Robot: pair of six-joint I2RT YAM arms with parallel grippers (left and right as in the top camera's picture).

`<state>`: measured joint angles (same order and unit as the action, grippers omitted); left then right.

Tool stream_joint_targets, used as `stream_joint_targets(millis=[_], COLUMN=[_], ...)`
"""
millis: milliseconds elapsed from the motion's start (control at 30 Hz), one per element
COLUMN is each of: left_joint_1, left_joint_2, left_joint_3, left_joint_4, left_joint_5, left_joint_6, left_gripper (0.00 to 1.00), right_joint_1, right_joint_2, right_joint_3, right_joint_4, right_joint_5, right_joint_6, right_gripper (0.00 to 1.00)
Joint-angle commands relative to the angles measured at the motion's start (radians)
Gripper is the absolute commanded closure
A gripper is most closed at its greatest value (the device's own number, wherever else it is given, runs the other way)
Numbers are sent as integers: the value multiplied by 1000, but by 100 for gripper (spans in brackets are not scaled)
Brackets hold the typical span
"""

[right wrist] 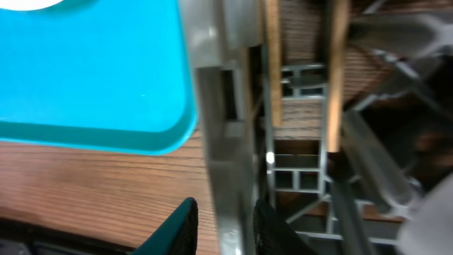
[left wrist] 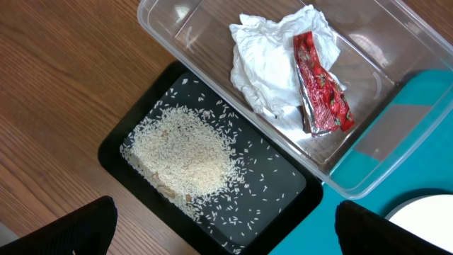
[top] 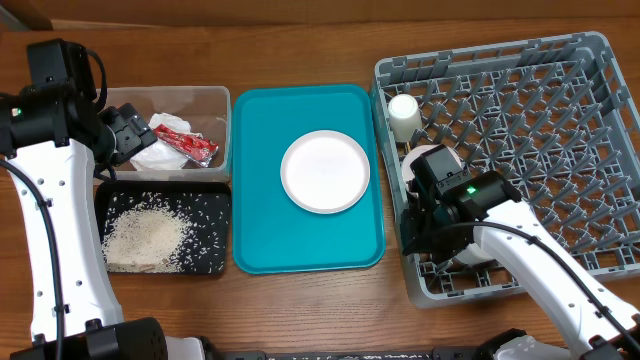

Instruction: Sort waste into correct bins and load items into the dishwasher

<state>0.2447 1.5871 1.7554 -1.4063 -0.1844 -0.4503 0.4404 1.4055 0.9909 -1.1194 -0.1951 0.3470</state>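
Right jaws slightly parted astride the dish rack's (right wrist: 212, 106) left wall, gripping nothing, 2 chopsticks (right wrist: 272, 71) lying inside the rack just beyond them, left jaws wide apart above rice (left wrist: 187, 152) in black tray (left wrist: 110, 156)

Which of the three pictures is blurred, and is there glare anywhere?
Right wrist view: blurred, the grey rack and chopsticks smeared. Left wrist view: sharp, rice grains distinct, pale glare on the clear tub wall. Overhead view: sharp, evenly lit.
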Motion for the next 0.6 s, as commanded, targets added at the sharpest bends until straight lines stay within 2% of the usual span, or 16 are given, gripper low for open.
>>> stream_joint_targets(millis=[0, 200, 567], left_joint_1=[3, 3, 3], left_joint_2=[3, 3, 3], left_joint_3=[14, 14, 14], left_joint_4=[0, 0, 0], left_joint_5=[-6, -6, -6], left_joint_6=[-2, -2, -2], left_gripper=[0, 0, 0], right_joint_1=[4, 4, 4], right_joint_2=[-3, -3, -2], right_joint_3=[-3, -3, -3], right_joint_4=[35, 93, 67], right_joint_5=[-119, -174, -146], right_joint_6=[1, 47, 45], right_gripper=[73, 78, 78])
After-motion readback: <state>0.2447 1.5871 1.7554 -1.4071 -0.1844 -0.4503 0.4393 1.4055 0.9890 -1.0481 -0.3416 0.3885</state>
